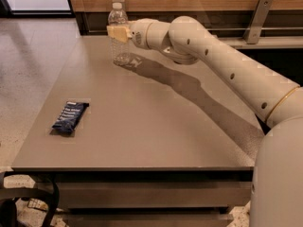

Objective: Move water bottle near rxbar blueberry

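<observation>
The water bottle (pixel 119 48), clear with a white cap, stands at the far left part of the brown table (pixel 156 126). My gripper (pixel 119 32) reaches in from the right and is shut on the bottle's upper body, with a tan pad (pixel 118 33) across its front. The bottle's base is at or just above the table top; I cannot tell which. The rxbar blueberry (pixel 70 117), a flat dark navy wrapper, lies near the table's front left edge, well apart from the bottle and closer to the camera.
My white arm (pixel 227 65) stretches across the right half of the table. A wooden wall and a ledge with a metal bracket (pixel 258 20) run behind the table. The floor lies past the table's left edge. A dark object (pixel 19 207) sits low at the front left.
</observation>
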`<action>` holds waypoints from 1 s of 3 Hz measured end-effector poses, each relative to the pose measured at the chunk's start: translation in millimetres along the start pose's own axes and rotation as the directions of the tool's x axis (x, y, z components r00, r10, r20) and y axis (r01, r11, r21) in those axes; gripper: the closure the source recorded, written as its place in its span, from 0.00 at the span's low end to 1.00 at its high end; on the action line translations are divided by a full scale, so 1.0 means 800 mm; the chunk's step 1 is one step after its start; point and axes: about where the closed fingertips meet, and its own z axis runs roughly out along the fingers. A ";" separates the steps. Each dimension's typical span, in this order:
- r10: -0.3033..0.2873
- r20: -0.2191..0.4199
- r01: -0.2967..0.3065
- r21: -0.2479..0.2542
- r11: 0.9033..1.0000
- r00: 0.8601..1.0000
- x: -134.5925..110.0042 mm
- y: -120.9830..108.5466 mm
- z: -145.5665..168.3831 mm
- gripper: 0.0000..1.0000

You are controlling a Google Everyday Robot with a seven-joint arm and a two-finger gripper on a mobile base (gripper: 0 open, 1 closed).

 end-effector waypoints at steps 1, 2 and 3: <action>-0.017 -0.012 0.017 0.005 1.000 1.000 -0.016 0.006 -0.014 1.00; -0.050 -0.019 0.051 0.030 0.998 0.999 -0.041 0.014 -0.046 1.00; -0.099 -0.031 0.100 0.032 0.994 0.995 -0.063 0.044 -0.097 1.00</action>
